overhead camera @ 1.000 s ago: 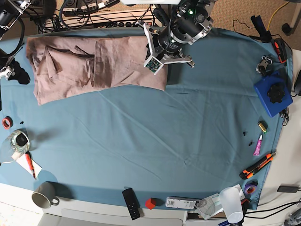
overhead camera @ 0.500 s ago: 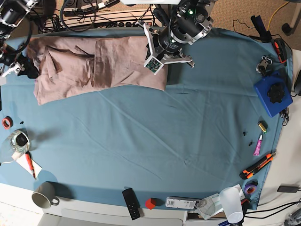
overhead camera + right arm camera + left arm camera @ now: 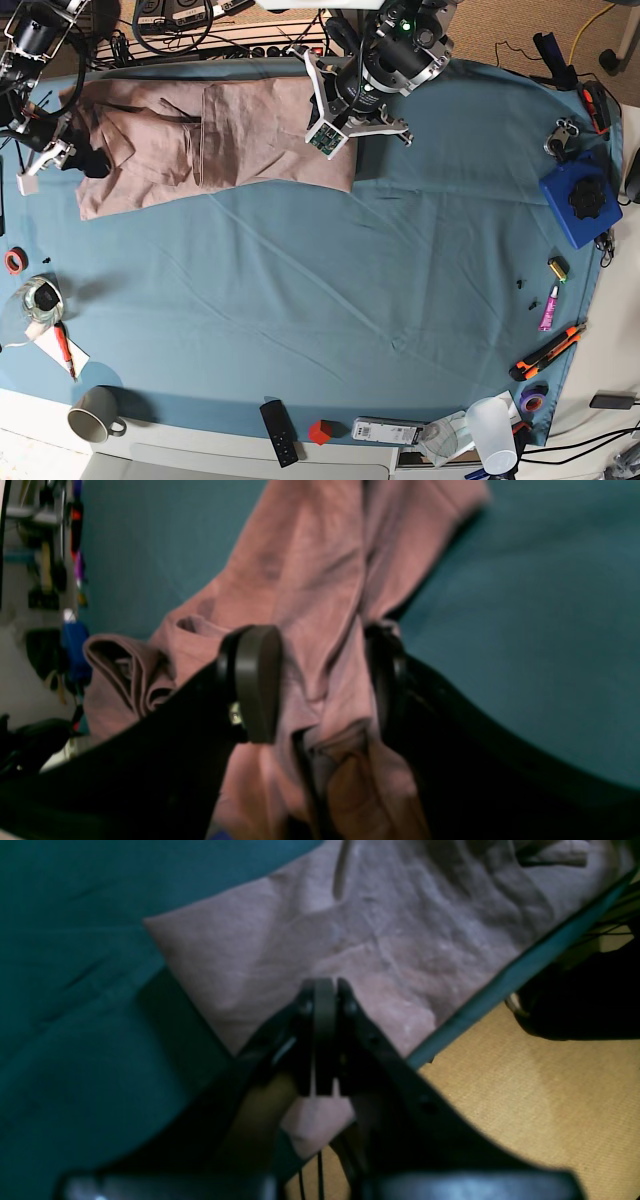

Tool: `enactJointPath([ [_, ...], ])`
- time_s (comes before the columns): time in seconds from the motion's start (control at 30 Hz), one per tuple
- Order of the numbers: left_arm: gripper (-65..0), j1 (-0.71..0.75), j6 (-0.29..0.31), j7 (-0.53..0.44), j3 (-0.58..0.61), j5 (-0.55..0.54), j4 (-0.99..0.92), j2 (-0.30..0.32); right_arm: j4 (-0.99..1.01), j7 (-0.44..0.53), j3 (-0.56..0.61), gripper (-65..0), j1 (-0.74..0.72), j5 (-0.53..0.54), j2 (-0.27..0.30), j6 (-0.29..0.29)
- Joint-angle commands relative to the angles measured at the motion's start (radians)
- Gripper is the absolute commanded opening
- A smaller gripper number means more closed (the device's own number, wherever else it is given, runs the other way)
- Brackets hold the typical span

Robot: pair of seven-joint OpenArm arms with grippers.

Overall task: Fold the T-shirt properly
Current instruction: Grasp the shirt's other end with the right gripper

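Note:
The dusty-pink T-shirt (image 3: 240,135) lies folded into a long band along the back left of the teal table cloth (image 3: 330,290). My left gripper (image 3: 324,990) is shut, its fingertips pressed together well above the T-shirt's (image 3: 320,935) right end, near the table's back edge. It pinches no cloth. In the base view this left gripper (image 3: 348,105) sits under its arm. My right gripper (image 3: 320,680) stands open, well above a bunched ridge of the T-shirt (image 3: 320,595) at the left end. In the base view the right gripper (image 3: 85,158) is over that end.
A blue box (image 3: 578,200) and small tools sit at the right edge. At the front are a mug (image 3: 92,415), a remote (image 3: 280,432), a red cube (image 3: 320,432) and a plastic cup (image 3: 493,432). A glass (image 3: 35,300) stands at the left. Cables run behind the table.
My right arm has swung in from the left edge, and its open gripper now hovers above the shirt's left end. The left arm and the shirt's right end have not moved.

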State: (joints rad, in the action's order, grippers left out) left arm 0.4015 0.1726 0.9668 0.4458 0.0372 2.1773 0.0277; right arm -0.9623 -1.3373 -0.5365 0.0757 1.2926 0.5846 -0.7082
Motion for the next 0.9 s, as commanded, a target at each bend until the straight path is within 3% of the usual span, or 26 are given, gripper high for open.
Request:
enactJointPath([
  [0.0, -65.0, 0.000, 0.003, -0.025, 0.005, -0.007, 0.016, -0.009, 0.002, -0.059, 0.024, -36.7, 0.008, -0.070, 0.003, 0.010],
  [0.1, -65.0, 0.000, 0.003, -0.025, 0.005, -0.007, 0.016, -0.008, 0.002, -0.059, 0.031, -39.3, 0.007, -0.070, 0.003, 0.010],
  [0.27, -65.0, 0.000, 0.003, -0.025, 0.005, -0.007, 0.016, -0.009, 0.000, -0.059, 0.031, -65.0, 0.007, -0.083, 0.003, 0.010],
  [0.5, -65.0, 0.000, 0.003, -0.024, 0.005, -0.007, 0.016, -0.009, 0.000, -0.059, 0.031, -65.0, -0.056, -0.205, 0.025, 0.010],
  [0.67, -65.0, 0.000, 0.003, -0.016, 0.005, -0.007, 0.016, -0.009, 0.000, -0.059, 0.030, -65.0, -0.154, -0.244, 0.097, 0.010],
  [0.87, -65.0, 0.001, 0.003, 0.029, 0.005, -0.006, 0.016, -0.008, 0.000, 0.005, 0.010, -65.0, -0.259, -0.453, 0.163, 0.010],
])
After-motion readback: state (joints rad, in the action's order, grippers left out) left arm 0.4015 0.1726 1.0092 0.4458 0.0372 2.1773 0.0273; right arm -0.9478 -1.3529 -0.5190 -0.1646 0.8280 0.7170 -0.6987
